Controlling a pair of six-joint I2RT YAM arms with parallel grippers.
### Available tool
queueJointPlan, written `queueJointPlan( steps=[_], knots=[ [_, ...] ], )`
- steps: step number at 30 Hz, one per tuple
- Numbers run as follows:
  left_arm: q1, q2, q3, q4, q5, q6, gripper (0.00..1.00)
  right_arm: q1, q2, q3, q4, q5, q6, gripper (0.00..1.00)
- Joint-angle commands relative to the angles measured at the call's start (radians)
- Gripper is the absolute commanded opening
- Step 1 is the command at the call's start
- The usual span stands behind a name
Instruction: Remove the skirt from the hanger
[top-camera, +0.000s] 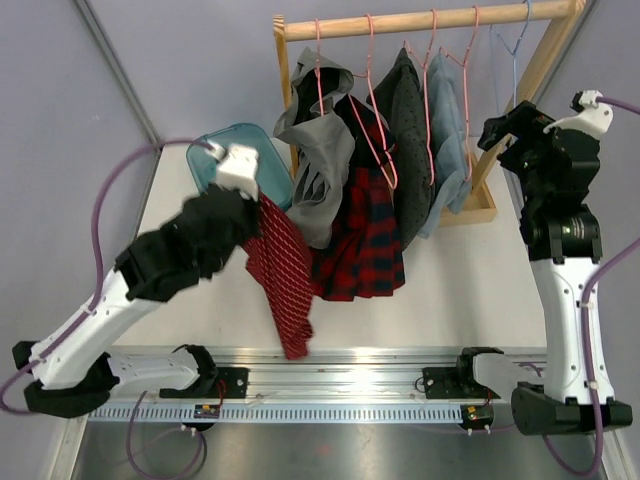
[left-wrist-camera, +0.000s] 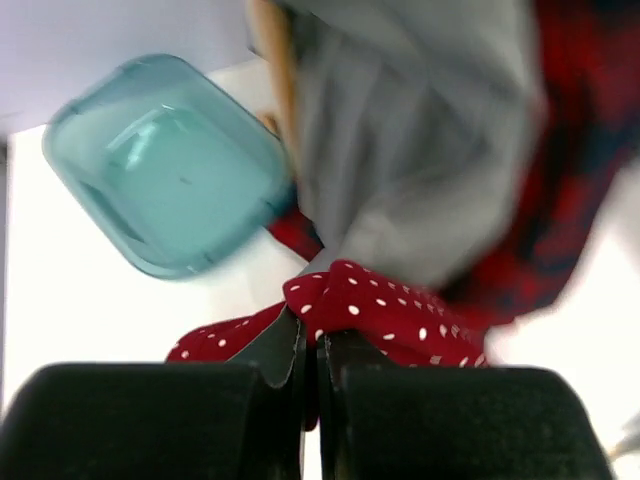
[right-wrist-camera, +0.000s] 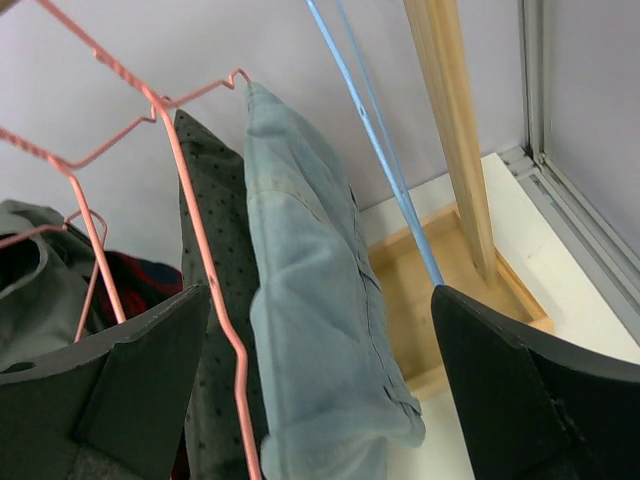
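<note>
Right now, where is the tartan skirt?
In the top view, the skirt hangs centre-frame, between the grey garment on its left and the dark dotted garment on its right.

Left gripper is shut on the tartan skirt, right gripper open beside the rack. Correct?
Not quite. The left gripper is shut on the red white-dotted garment, not the tartan skirt, which hangs on the rack; the left wrist view shows it. The right gripper is open beside the rack.
</note>
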Motion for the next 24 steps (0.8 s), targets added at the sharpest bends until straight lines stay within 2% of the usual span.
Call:
queueJointPlan(
  steps=[1, 4, 5, 7, 8, 11, 13, 16, 17, 18, 19, 20, 22, 24],
  knots=[
    [0.353, 0.040, 0.162, 0.238, 0.218, 0.190, 0.00, 0.000, -0.104, -0.091, -0.027, 0.022, 0.000, 1.00],
    [0.534, 0.188, 0.320, 0.254, 0.327, 0.201, 0.00, 0.000, -0.164, -0.143, -0.056, 0.008, 0.014, 0.99],
    [0.567, 0.233, 0.448, 0.251, 0.369, 0.207, 0.00, 0.002, -0.178, -0.157, -0.065, 0.002, 0.020, 0.99],
    [0.641, 0.386, 0.608, 0.243, 0.449, 0.218, 0.00, 0.002, -0.218, -0.203, -0.079, -0.015, 0.035, 0.99],
    [0.659, 0.443, 0.760, 0.244, 0.471, 0.225, 0.00, 0.000, -0.230, -0.221, -0.082, -0.023, 0.041, 0.99],
    [0.715, 0.616, 0.990, 0.267, 0.528, 0.235, 0.00, 0.000, -0.279, -0.283, -0.093, -0.073, 0.069, 0.99],
    [0.741, 0.672, 0.983, 0.351, 0.535, 0.241, 0.00, 0.000, -0.291, -0.307, -0.105, -0.101, 0.072, 0.99],
    [0.768, 0.670, 0.828, 0.471, 0.508, 0.238, 0.01, 0.002, -0.319, -0.329, -0.122, -0.118, 0.069, 0.99],
    [0.771, 0.666, 0.785, 0.490, 0.485, 0.227, 0.07, 0.002, -0.330, -0.329, -0.123, -0.119, 0.063, 0.99],
    [0.774, 0.661, 0.688, 0.513, 0.451, 0.223, 0.22, 0.000, -0.337, -0.327, -0.132, -0.121, 0.057, 0.99],
    [0.776, 0.657, 0.647, 0.516, 0.387, 0.212, 0.48, 0.000, -0.342, -0.315, -0.136, -0.116, 0.049, 0.99],
    [0.777, 0.651, 0.601, 0.514, 0.349, 0.187, 0.98, 0.000, -0.350, -0.306, -0.145, -0.112, 0.038, 0.99],
    [0.785, 0.650, 0.531, 0.449, 0.280, 0.154, 0.99, 0.000, -0.360, -0.263, -0.149, -0.109, 0.026, 0.99],
    [0.791, 0.640, 0.506, 0.372, 0.282, 0.092, 0.99, 0.000, -0.370, -0.226, -0.145, -0.112, 0.023, 0.99]
  ],
)
